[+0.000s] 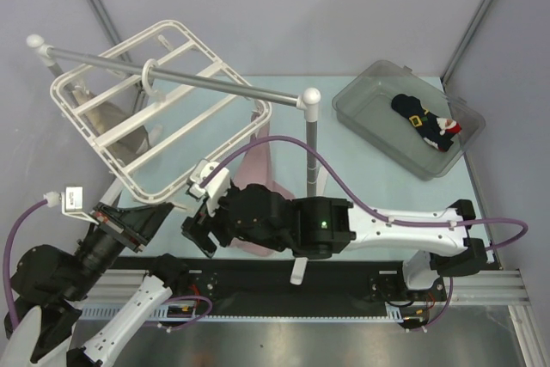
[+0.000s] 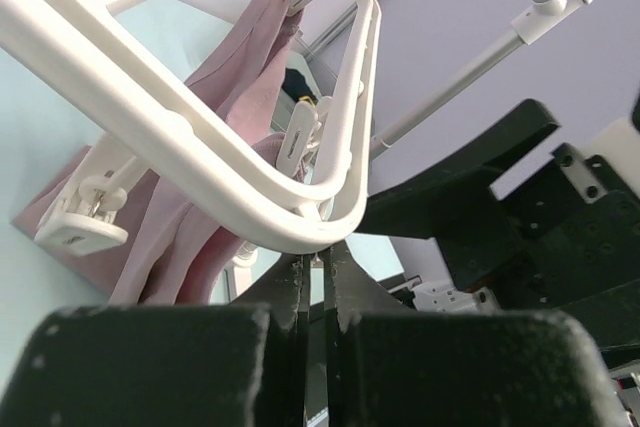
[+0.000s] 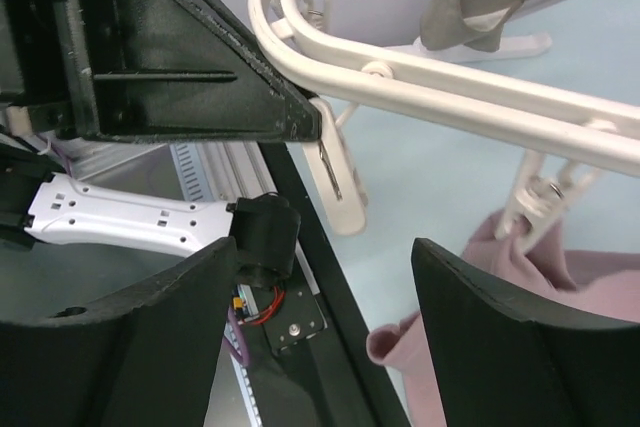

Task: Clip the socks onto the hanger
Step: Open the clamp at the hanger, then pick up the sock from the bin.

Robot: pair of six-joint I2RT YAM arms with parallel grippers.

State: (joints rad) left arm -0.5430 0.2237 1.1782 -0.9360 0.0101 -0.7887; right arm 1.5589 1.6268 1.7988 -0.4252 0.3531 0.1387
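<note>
The white hanger (image 1: 155,188) hangs by its hook from the silver rail at the back left. My left gripper (image 1: 168,210) is shut on a white clip under the hanger's near corner rim (image 2: 300,232), with its fingertips (image 2: 300,272) pinched just under the rim. My right gripper (image 1: 199,212) is open and empty just right of that corner, below the frame (image 3: 450,97). The white clip (image 3: 335,177) hangs ahead of its spread fingers (image 3: 520,327). The dark socks (image 1: 425,122) lie in the grey bin at the back right, far from both grippers.
The silver rail stand (image 1: 215,83) with white knobs carries the hanger; its post stands mid-table. A pink cloth (image 1: 258,165) hangs clipped at the frame's right edge and a beige cloth (image 1: 120,122) at its left. The grey bin (image 1: 369,70) sits by the right wall.
</note>
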